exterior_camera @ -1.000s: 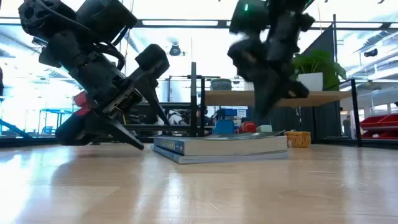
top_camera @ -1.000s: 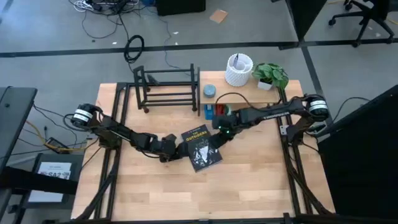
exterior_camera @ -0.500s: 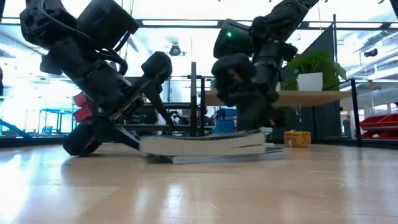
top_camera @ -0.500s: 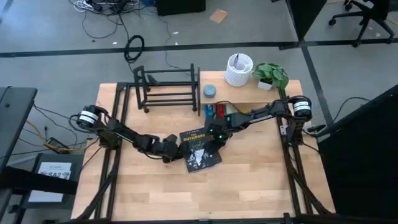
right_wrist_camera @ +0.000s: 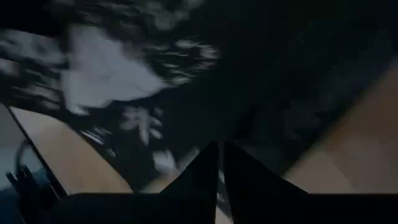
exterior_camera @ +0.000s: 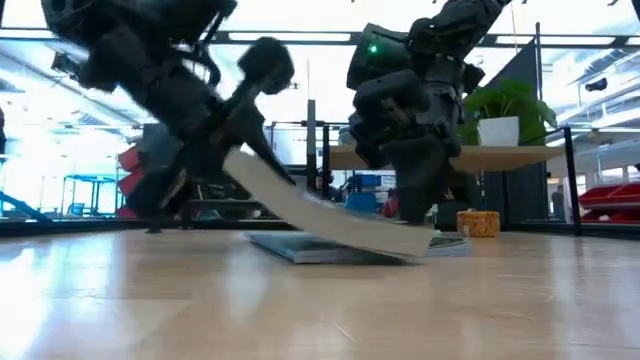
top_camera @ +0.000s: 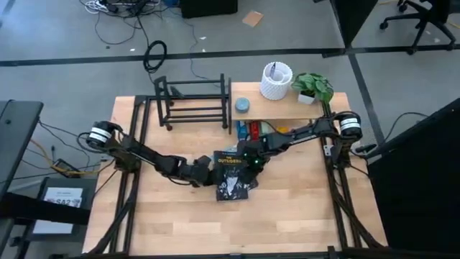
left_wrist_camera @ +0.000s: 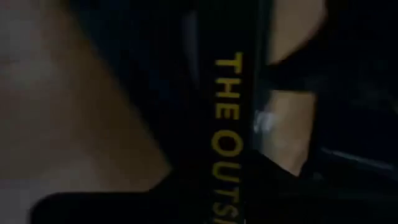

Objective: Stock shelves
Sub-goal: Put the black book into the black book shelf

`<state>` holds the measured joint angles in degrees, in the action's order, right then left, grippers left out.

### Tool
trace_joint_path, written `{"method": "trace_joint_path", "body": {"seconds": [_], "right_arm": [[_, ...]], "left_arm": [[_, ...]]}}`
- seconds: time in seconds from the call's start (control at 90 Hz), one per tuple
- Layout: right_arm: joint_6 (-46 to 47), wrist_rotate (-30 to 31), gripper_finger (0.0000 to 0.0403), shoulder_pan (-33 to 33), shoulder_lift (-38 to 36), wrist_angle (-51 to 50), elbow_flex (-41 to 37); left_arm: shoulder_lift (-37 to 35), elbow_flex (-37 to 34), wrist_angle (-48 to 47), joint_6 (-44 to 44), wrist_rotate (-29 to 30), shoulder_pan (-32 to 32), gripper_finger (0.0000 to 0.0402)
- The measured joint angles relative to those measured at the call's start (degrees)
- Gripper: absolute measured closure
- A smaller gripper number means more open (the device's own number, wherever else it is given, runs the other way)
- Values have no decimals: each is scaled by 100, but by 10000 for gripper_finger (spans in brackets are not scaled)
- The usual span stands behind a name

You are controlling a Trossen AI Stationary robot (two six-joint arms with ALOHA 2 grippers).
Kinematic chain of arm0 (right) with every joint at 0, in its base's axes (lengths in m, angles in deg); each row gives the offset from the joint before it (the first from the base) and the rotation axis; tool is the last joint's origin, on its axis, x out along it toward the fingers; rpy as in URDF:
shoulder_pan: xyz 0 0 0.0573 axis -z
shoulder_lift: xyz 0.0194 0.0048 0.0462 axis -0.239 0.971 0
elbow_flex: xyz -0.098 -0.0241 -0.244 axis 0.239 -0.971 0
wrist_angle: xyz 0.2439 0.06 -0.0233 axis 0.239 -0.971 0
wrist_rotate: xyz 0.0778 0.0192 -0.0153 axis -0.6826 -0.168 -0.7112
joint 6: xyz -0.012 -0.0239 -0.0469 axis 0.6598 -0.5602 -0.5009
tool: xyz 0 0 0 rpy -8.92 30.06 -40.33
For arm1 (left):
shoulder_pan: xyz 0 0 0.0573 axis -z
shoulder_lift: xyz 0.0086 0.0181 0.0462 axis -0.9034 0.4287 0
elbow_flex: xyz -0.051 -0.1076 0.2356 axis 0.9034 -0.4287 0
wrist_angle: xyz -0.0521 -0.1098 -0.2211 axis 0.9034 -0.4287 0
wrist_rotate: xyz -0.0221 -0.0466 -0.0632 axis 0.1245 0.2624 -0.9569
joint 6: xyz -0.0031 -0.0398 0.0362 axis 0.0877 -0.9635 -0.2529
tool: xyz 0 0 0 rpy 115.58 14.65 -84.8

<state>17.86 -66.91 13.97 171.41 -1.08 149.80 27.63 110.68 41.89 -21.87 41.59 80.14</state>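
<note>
Book: black softcover volume (top_camera: 231,176), at table centre, near half of the large wooden tabletop (top_camera: 287,216). One long edge raised and tilted in the low view, opposite edge down on what looks like a second flat book beneath; cannot tell for certain.
Handling: judged light to moderate in weight, flexible cover, slick printed surface. Likely to sag or fan open if held by one corner. Best taken across the spine edge, pinching the full thickness.
Writing: "THE OUTS..." in yellow capitals along the spine in the left wrist view; "OUTSIDERS" on the cover in the high view. Smaller print not legible.
Left gripper (top_camera: 207,170): at the book's left edge, closed on the raised spine side, lifting it.
Right gripper (top_camera: 251,159): on the book's far right corner, fingers drawn nearly together, holding nothing, pressing down on the cover.
Black metal-bar rack (top_camera: 192,101): far edge of the table, left of centre, well apart from the book. Bars bare.
Light wooden board on black legs (top_camera: 287,109): far edge, right of the rack. Carries a white perforated cup (top_camera: 276,80), a green potted plant (top_camera: 313,85) and a small blue round item (top_camera: 242,105).
Next step, judged: raise the book upright, carry to a shelf.
</note>
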Motion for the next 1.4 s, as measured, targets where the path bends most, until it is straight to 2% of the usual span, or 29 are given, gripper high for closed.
{"method": "trace_joint_path", "body": {"seconds": [0.144, 0.278, 0.356, 0.467, 0.533, 0.611, 0.711, 0.878, 0.978, 1.156, 1.4], "right_arm": [[-179, 102, 403, -48, -536, -431, 2], [-168, 503, 403, -149, -1093, -523, 3], [-137, 706, 403, -175, -1344, -517, 6], [-127, 898, 403, -166, -1556, -494, 6], [-127, 993, 403, -164, -1603, -487, 6], [-127, 998, 403, -155, -1608, -476, 6], [-108, 979, 403, -153, -1607, -470, 6], [-17, 911, 403, -173, -1606, -476, 6], [22, 898, 403, -201, -1605, -474, 6], [173, 857, 403, -275, -1605, -482, 6], [168, 812, 403, -514, -1605, -482, 6]], "left_arm": [[-636, 933, -2249, 485, 366, 12, 372], [-1070, 2340, -4884, 780, 1188, 29, 372], [-1122, 3397, -6509, 860, 1891, 25, 372], [-1090, 4818, -8559, 892, 3267, -83, 372], [-1075, 5404, -9444, 892, 4084, -292, 372], [-1072, 5717, -10074, 958, 4799, -719, 372], [-1072, 5710, -10070, 1626, 5163, -1467, 372], [-799, 5344, -9349, 2845, 5061, -2589, 372], [-675, 4936, -8939, 3140, 4542, -3143, 372], [-673, 4068, -8401, 3162, 3742, -3883, 372], [-686, 3363, -7381, 3922, 2947, -4298, 372]]}}
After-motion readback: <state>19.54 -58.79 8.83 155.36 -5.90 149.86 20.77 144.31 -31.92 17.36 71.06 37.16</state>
